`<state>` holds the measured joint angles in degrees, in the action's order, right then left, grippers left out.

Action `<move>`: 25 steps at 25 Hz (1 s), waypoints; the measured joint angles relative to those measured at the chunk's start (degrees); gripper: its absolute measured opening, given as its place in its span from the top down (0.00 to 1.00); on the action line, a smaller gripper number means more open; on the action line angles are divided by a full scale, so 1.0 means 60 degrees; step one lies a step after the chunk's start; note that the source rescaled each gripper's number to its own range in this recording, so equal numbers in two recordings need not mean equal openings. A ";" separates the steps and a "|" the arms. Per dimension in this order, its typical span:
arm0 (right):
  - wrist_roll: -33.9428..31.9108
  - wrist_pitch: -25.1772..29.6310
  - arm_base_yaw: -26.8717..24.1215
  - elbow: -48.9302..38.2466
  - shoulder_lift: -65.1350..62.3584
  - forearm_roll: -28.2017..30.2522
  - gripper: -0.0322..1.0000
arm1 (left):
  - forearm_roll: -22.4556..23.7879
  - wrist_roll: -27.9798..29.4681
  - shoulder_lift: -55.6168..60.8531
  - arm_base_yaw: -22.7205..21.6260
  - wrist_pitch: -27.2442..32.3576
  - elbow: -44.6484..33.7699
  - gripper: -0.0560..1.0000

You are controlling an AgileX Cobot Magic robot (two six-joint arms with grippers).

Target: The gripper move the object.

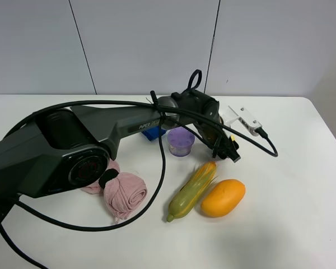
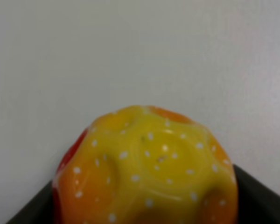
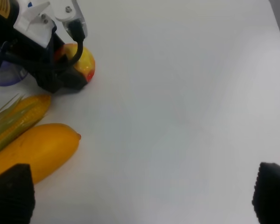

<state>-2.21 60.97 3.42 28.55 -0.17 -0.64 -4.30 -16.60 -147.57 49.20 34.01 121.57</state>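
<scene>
My left gripper (image 1: pixel 226 147), the black end of the arm that reaches across the middle, is shut on the object, a small red and yellow ball. The ball (image 2: pixel 144 163) fills the left wrist view between the two dark jaw tips. In the right wrist view the ball (image 3: pixel 85 60) sits in the left gripper (image 3: pixel 67 74) low over the white table. In the high view the ball is almost wholly hidden behind the gripper. My right gripper (image 3: pixel 141 196) is open and empty, its fingertips (image 3: pixel 11 193) far apart over bare table.
A lilac lidded cup (image 1: pixel 181 140) stands just left of the left gripper. A corn cob (image 1: pixel 191 189) and an orange mango (image 1: pixel 223 197) lie in front of it. A pink cloth (image 1: pixel 123 193) and a blue item (image 1: pixel 154 133) lie by the arm.
</scene>
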 joint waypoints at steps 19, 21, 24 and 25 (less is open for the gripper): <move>0.0000 0.0000 0.0000 0.0000 0.0000 0.0000 0.00 | 0.0970 -0.0265 0.4245 0.0015 0.2187 0.0000 0.07; 0.0000 0.0000 0.0000 0.0000 0.0000 0.0000 0.00 | 0.1746 -0.0265 0.5295 -0.0054 0.2954 0.0000 0.07; 0.0000 0.0000 0.0000 0.0000 0.0000 0.0000 0.00 | 0.2775 -0.0203 0.6838 -0.0500 0.4361 0.0000 0.07; 0.0000 0.0000 0.0000 0.0000 0.0000 0.0000 0.00 | 0.3080 -0.0100 0.7342 -0.0778 0.4930 0.0000 0.07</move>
<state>-2.21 60.97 3.42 28.55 -0.17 -0.64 14.17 -17.20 -103.51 44.53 63.59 121.57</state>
